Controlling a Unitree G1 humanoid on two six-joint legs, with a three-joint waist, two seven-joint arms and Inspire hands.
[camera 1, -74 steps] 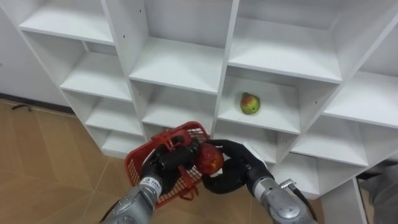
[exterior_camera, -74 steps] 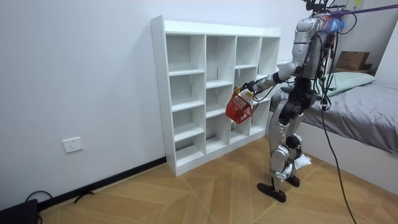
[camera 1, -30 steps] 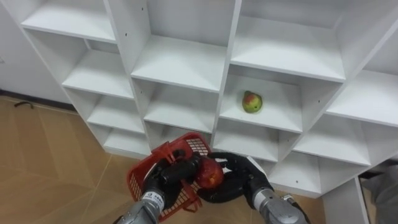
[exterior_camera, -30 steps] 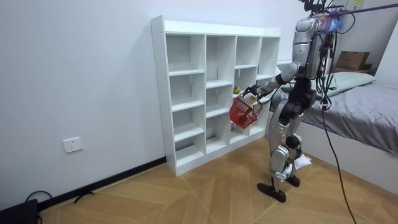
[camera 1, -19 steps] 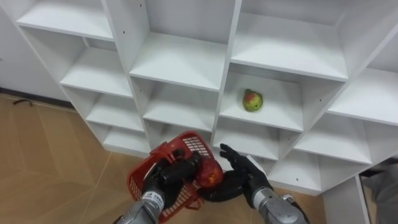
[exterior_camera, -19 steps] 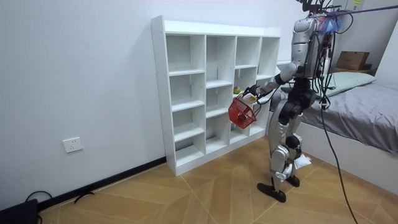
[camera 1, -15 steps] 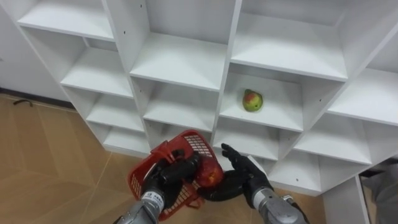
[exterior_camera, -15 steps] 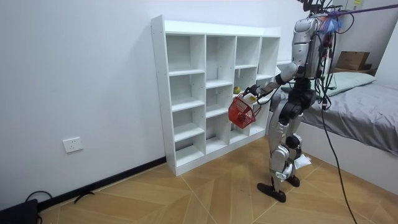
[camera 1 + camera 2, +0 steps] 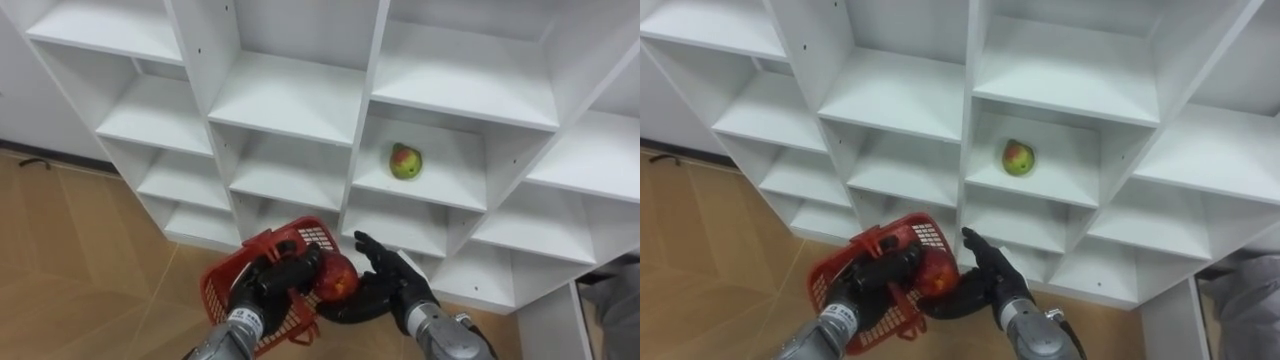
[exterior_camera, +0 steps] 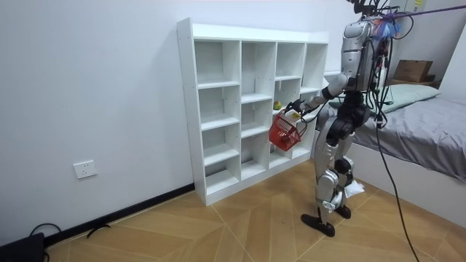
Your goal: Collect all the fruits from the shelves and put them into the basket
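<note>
Left eye view: a white shelf unit (image 9: 290, 100) of open compartments stands on a wooden floor (image 9: 60, 260). A green fruit (image 9: 404, 162) with a red blush lies alone on a middle shelf, right of a vertical divider. It is nearly round, so its long axis is hard to tell, and the blush faces up and left. Below it, in front of the lower shelves, the left robot hand (image 9: 268, 285) has its fingers curled round the handle of a red basket (image 9: 228, 285). The basket is tilted, its mouth turned up towards the shelves and its long axis running from lower left to upper right. A red apple (image 9: 337, 281) sits at the basket's right rim, touching the right robot hand (image 9: 388, 285), whose fingers are spread and straight, not closed round it.

Right eye view: the same layout. The shelf's front edges lie between the hands and the green fruit.

Room view: the robot stands upright facing the shelf unit, holding the basket just before a middle compartment. A bed (image 10: 429, 124) is behind it, at the room view's right.
</note>
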